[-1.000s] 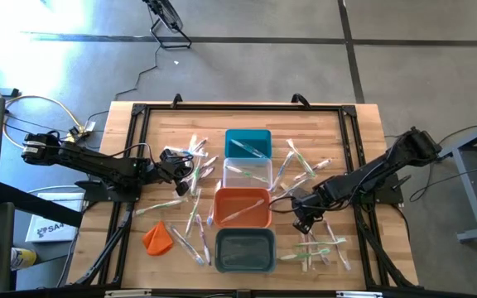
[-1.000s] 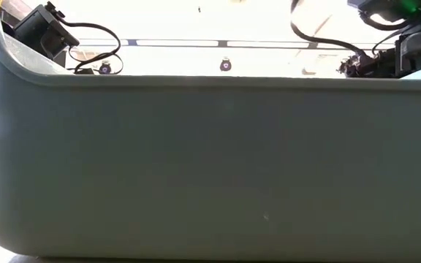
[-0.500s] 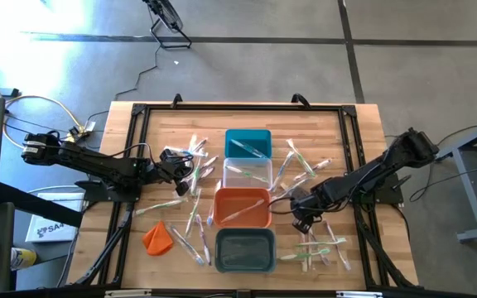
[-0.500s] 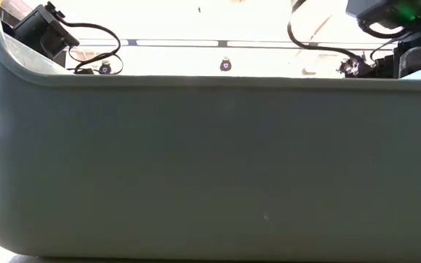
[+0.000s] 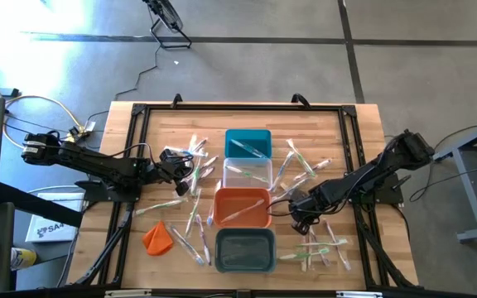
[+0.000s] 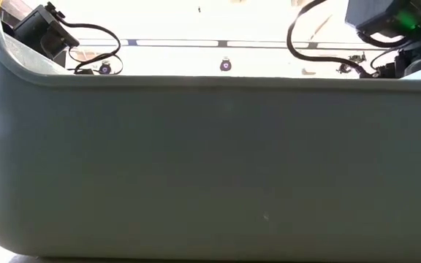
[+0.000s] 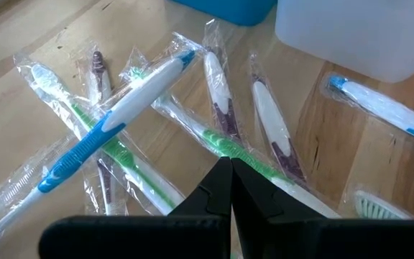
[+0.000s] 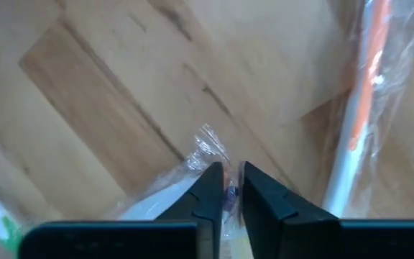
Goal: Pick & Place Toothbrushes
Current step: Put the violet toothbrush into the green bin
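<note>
A: Wrapped toothbrushes (image 5: 190,178) lie scattered on the worktop (image 5: 164,124) both sides of the bin row.

B: Right end effector (image 8: 227,188), beside the orange bin (image 5: 243,207), pinches one wrapper between narrowed fingers. Left end effector (image 7: 229,188), fingers pressed together, hovers over its pile.

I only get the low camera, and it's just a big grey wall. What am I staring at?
Observer: The side of a grey bin, standing right in front of that camera.
Operator: Is either arm doing anything?
Observer: The right gripper is pinched on a wrapped toothbrush down on the table, right of the orange bin.
Operator: And the other one?
Observer: The left gripper is shut and empty, above a pile of toothbrushes.
</note>
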Tool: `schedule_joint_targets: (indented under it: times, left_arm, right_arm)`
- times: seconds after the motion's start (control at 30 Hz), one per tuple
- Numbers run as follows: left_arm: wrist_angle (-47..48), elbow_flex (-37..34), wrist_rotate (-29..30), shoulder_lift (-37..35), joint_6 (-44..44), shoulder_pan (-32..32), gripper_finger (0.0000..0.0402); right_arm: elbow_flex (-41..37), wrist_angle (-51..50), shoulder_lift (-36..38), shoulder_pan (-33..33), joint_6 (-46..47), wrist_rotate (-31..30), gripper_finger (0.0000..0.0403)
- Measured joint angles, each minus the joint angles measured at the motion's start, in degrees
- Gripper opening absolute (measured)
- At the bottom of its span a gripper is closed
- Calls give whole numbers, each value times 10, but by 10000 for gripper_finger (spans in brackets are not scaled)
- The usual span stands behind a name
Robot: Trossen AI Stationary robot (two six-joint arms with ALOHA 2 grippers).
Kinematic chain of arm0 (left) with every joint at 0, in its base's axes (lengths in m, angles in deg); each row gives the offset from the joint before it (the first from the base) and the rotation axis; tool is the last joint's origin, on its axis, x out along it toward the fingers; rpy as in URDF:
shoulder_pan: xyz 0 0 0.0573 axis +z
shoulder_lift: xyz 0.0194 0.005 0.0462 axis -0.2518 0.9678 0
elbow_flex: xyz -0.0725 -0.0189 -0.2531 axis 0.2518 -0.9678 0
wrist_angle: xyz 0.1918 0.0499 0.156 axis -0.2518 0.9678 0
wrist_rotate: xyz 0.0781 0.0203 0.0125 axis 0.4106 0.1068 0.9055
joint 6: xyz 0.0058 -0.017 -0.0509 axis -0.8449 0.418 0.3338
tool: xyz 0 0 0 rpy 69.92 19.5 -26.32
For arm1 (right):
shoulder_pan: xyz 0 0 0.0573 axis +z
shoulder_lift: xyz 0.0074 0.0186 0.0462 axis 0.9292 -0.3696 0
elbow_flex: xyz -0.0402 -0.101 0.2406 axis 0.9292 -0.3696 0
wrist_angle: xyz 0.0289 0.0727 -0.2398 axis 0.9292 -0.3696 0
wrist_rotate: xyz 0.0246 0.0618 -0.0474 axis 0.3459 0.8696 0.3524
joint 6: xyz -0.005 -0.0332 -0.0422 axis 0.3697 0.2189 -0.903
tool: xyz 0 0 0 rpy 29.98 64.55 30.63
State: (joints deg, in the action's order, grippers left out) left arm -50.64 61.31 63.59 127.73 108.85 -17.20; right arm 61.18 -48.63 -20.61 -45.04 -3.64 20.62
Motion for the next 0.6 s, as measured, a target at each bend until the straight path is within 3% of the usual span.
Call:
schedule_joint_targets:
  times: [0.3,0.6]
  left_arm:
    - [0,0,0,0,0,0,0]
    - [0,0,0,0,0,0,0]
  right_arm:
    - [3,-1,9,-4,-22,29,3]
    - [7,-8,80,-63,-86,36,3]
